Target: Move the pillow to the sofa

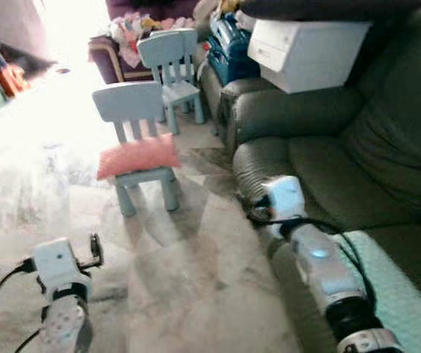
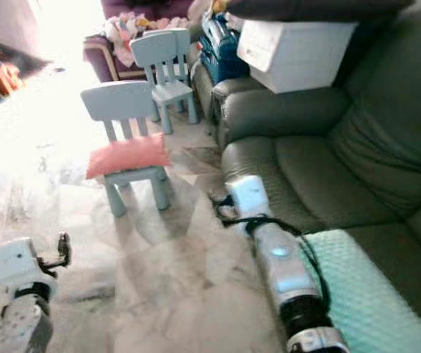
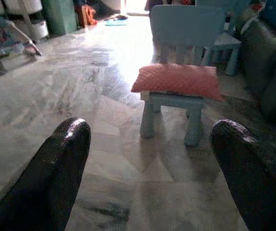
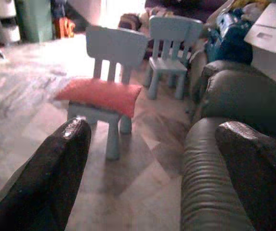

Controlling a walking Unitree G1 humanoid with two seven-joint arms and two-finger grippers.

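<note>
One pink pillow lies flat on the pale blue child's chair beside the green sofa, long axis crosswise, both pincers, left pincer and right pincer, released and apart.

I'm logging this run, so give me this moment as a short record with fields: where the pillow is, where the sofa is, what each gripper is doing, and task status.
pillow: flat pink fabric pillow lying on the seat of the nearer pale blue plastic child's chair
sofa: dark green leather sofa to the robot's right, no pillow on the seat
left gripper: fingers open, empty, above the marble floor, apart from the pillow
right gripper: fingers open, empty, by the sofa's front edge
status: pillow not yet picked up
</note>
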